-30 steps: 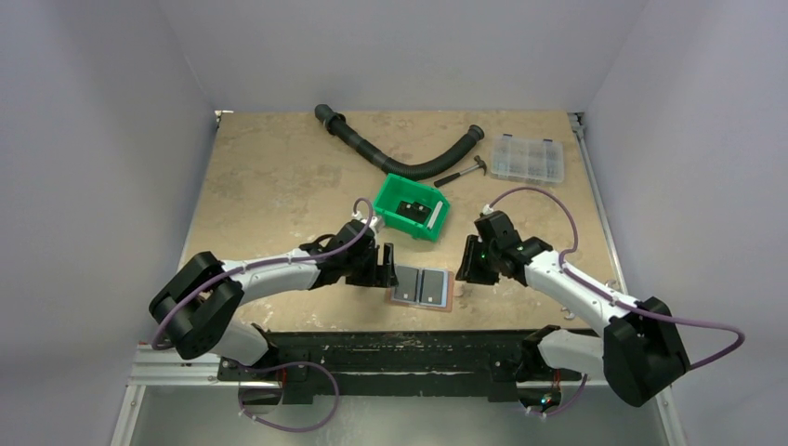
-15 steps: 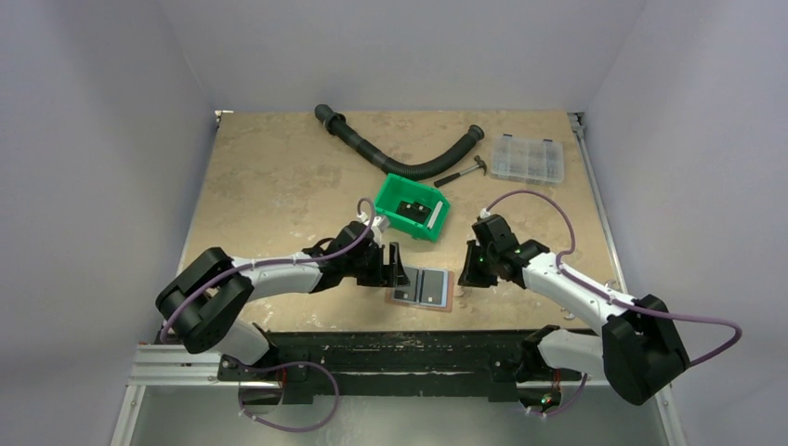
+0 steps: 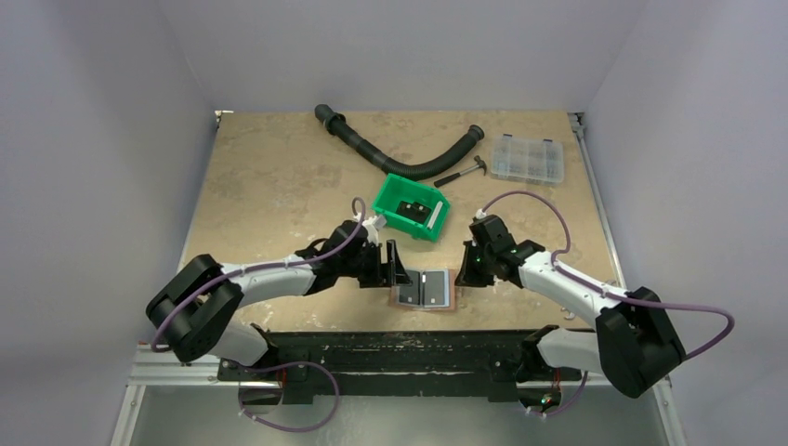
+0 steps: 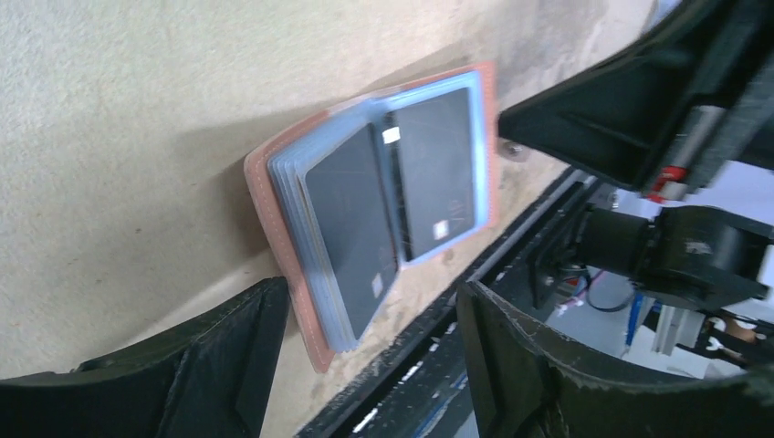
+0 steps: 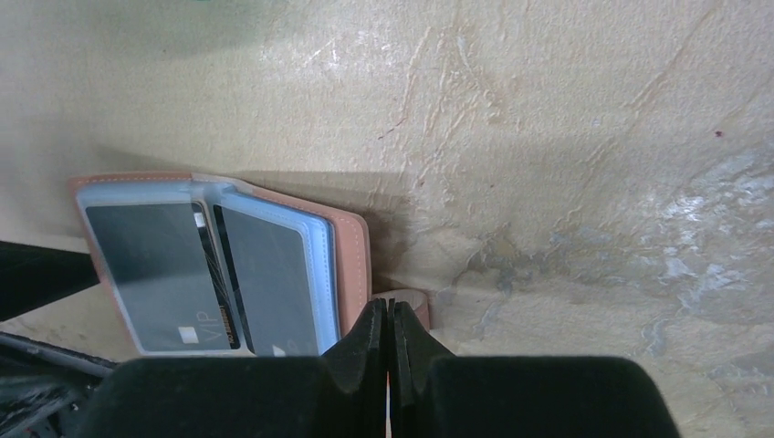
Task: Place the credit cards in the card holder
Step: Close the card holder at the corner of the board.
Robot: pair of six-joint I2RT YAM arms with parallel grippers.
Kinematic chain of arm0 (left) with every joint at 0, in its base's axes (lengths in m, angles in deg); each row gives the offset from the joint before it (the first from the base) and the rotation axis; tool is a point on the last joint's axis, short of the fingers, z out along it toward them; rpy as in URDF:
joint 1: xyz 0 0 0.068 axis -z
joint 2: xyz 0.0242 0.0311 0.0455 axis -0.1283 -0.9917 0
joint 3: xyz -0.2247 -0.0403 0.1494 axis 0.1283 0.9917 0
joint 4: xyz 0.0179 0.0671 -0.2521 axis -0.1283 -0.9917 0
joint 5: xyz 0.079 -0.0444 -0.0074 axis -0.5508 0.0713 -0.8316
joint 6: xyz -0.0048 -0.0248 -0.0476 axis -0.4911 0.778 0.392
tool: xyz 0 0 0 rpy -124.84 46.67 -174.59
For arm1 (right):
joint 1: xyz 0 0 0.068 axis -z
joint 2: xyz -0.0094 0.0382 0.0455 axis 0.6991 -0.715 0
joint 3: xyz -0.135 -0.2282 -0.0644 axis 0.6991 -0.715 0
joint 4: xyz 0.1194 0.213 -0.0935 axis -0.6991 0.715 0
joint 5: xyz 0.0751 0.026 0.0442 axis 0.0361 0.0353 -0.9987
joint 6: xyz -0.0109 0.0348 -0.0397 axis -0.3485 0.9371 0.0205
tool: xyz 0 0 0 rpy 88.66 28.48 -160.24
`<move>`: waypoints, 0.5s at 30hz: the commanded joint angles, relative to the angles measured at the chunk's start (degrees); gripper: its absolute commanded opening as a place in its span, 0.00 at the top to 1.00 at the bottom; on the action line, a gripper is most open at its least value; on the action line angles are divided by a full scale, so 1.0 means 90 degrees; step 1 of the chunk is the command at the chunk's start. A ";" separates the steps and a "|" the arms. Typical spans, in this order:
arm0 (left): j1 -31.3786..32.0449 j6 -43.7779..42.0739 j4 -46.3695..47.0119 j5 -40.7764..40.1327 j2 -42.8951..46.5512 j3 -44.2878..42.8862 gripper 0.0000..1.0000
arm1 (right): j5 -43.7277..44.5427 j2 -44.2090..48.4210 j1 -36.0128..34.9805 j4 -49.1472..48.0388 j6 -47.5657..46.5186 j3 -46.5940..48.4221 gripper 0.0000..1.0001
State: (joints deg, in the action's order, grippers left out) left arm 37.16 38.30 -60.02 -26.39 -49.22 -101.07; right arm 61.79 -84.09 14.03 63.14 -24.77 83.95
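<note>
By the card holder (image 5: 352, 265) — left gripper (image 4: 370, 294) wide, empty | right gripper (image 5: 388, 315) closed at its edge

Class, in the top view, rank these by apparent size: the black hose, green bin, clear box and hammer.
Largest first:
hose
green bin
clear box, nearly level with the bin
hammer

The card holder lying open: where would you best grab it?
By the small leather tab jutting from its right edge, coming from the right. The card holder lies flat on the table, so little else sticks out to pinch.
</note>
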 commanded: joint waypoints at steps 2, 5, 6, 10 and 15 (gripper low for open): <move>0.0032 0.0448 0.0264 0.0254 0.0622 -0.0177 0.29 | -0.0469 -0.0051 -0.0142 -0.0644 0.0078 -0.0023 1.00; 0.0032 0.0685 0.0744 0.0410 0.0495 -0.0085 0.31 | -0.0697 -0.0175 -0.0241 -0.0986 0.0251 -0.0018 1.00; 0.0047 0.0764 0.0912 0.0515 0.0403 -0.0086 0.31 | -0.0723 -0.0233 -0.0286 -0.1065 0.0303 0.0014 1.00; 0.0202 0.1048 0.1556 0.0694 0.0051 -0.0174 0.31 | -0.0910 -0.0350 -0.0443 -0.1407 0.0537 0.0055 1.00; 0.0523 0.1027 0.1795 0.0793 -0.0711 -0.0579 0.31 | -0.1095 -0.0345 -0.0449 -0.1742 0.0671 -0.0008 1.00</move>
State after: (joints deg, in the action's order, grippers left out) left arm 39.54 46.25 -49.31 -21.63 -51.12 -102.75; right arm 54.46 -87.37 10.25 52.78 -20.68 83.86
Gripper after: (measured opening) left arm 0.694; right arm 0.063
